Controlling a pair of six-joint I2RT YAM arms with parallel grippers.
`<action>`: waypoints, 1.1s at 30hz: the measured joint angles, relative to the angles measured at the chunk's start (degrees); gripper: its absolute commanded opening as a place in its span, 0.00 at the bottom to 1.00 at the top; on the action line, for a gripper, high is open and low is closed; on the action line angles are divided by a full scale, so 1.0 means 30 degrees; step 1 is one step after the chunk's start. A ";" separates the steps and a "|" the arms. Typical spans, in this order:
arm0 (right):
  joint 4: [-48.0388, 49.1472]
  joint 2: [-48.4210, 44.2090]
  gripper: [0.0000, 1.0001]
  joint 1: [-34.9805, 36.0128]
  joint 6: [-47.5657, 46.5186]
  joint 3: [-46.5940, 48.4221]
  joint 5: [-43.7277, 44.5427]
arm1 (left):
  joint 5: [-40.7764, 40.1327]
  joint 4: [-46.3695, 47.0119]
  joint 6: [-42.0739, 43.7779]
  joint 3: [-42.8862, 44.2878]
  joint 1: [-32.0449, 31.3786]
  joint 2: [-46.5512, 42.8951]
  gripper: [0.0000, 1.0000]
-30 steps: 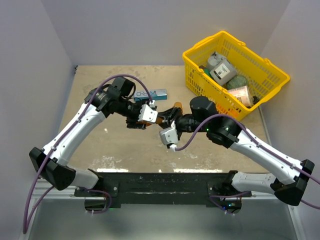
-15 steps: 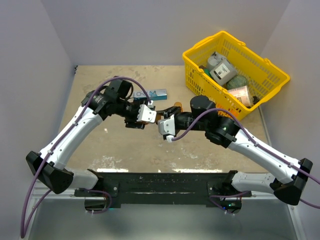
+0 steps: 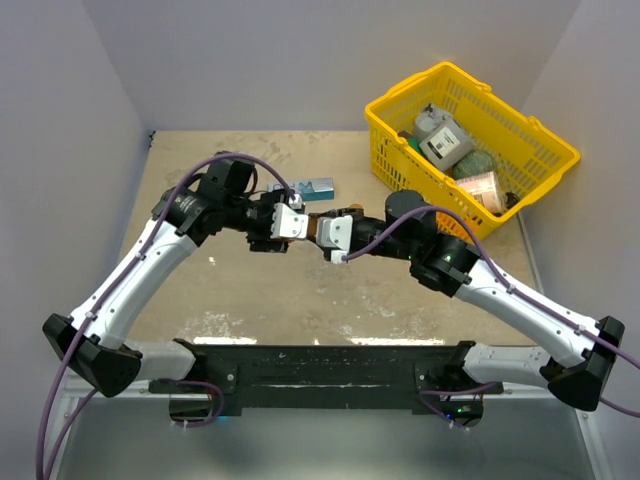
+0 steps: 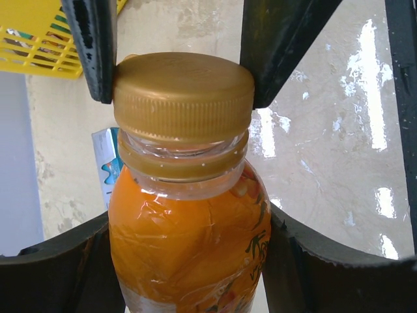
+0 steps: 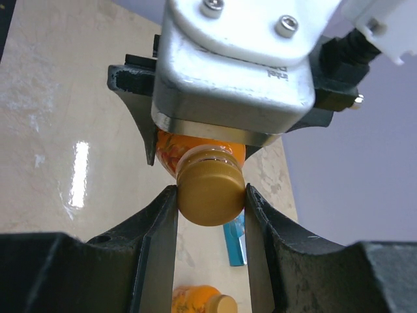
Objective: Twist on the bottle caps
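Observation:
My left gripper [image 3: 296, 227] is shut on the body of a small orange bottle [image 4: 189, 241] and holds it above the table. A brownish-gold cap [image 4: 184, 91] sits on that bottle's neck. My right gripper [image 5: 210, 195] is shut on this cap [image 5: 210, 192], with one finger on each side. Its fingers [image 4: 94, 45] show in the left wrist view. The two grippers meet end to end in the top view [image 3: 322, 232]. A second orange bottle [image 5: 195, 301] with a cap [image 5: 225, 304] on it lies on the table below.
A blue-and-white box [image 3: 308, 188] lies on the table just behind the grippers and also shows in the right wrist view [image 5: 236, 244]. A yellow basket [image 3: 408, 84] with several items stands at the back right.
My right gripper has turned and risen slightly and still grips the cap on the held bottle. My left arm has shifted slightly back and left.

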 measured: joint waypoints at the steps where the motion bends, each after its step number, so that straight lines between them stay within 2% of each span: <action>1: 0.0175 0.0015 0.00 0.0000 0.0335 0.0000 0.0000 | -0.0080 0.0066 -0.0036 0.0000 0.0000 -0.0087 0.00; 17: 0.0197 0.2011 0.00 -0.0131 0.4860 0.2025 0.0729 | -0.2499 0.0605 -0.0204 0.0007 0.0102 -0.0335 0.00; 25: 0.0940 0.2295 0.00 -0.0401 0.9260 0.2463 0.2055 | -0.3424 0.2091 -0.0648 -0.0080 0.0102 -0.0699 0.00; 33: 0.0656 0.3483 0.00 -0.1559 1.4287 0.4022 0.1370 | -0.4641 0.3395 -0.1246 -0.0444 0.0095 -0.1202 0.00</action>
